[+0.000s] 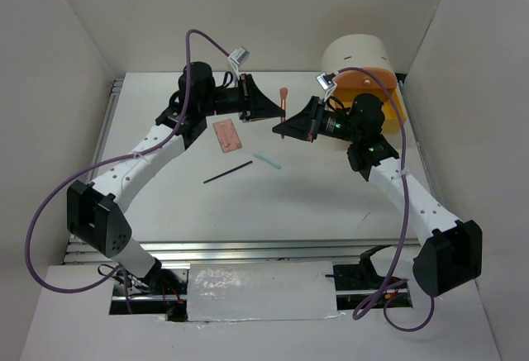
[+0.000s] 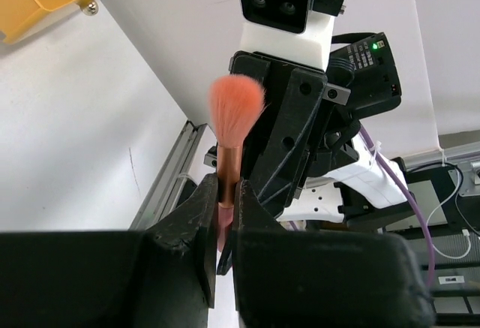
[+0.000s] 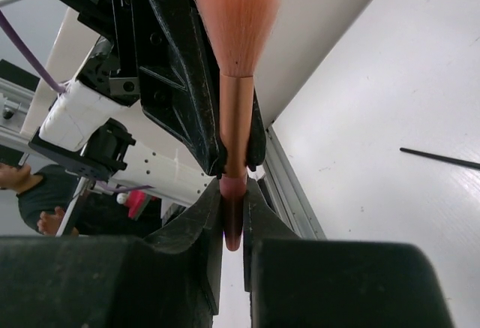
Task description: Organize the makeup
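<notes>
One brush (image 1: 283, 99), level, bristles toward the back

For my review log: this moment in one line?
handover | left gripper shut on brush | right gripper shut on brush | brush midair

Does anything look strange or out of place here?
No. The pink brush is clamped by both the left pincer and the right pincer at once, in the air between them; it looks like a handover.

place: robot lab | evidence: white booth walls (image 1: 50, 88), aluminium frame rails (image 1: 248, 249), purple cables (image 1: 30, 245)
</notes>
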### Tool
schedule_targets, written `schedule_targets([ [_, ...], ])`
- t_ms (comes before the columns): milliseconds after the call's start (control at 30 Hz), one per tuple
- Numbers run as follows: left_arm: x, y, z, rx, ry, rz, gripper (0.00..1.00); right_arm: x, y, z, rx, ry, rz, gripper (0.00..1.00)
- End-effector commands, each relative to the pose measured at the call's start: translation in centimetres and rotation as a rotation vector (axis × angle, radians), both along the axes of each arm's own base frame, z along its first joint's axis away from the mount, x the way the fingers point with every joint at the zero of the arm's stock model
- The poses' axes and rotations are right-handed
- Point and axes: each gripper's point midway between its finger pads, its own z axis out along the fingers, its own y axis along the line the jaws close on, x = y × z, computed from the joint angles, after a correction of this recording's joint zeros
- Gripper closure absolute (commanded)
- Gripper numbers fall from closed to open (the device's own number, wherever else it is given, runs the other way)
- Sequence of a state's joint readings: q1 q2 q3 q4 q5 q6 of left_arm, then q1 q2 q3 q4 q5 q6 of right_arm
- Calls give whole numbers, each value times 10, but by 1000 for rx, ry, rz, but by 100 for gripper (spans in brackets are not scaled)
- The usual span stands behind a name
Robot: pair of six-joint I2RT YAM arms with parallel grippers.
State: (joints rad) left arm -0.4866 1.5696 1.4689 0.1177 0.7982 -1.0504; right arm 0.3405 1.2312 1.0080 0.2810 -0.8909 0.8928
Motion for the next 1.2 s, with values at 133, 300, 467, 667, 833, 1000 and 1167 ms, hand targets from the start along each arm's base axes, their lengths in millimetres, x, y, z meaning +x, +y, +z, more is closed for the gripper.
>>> schedule_targets([
  [133, 10, 2, 2, 35, -13, 46, 2, -4, -1, 22, 28, -88, -5, 100],
  [300, 24, 5, 31, 15, -40, 103, 1, 6, -1, 8, -6, -34, -42, 100],
  [467, 71, 35, 67, 86, -62, 342, 1, 40, -16, -11, -48, 65, -221, 100],
  [667, 86, 81, 16, 332, 11, 511, 0, 118, -125, -42, -160, 360, -865, 100],
  [833, 68, 120, -48, 582, 53, 584, 0, 140, -216, -57, -277, 516, -1250, 100],
  [1000, 55, 162, -98, 843, 72, 638, 1, 158, -264, -89, -354, 648, -1442, 100],
  [1167, 44, 189, -121, 1000, 50, 656, 0, 175, -281, -110, -361, 719, -1494, 87],
])
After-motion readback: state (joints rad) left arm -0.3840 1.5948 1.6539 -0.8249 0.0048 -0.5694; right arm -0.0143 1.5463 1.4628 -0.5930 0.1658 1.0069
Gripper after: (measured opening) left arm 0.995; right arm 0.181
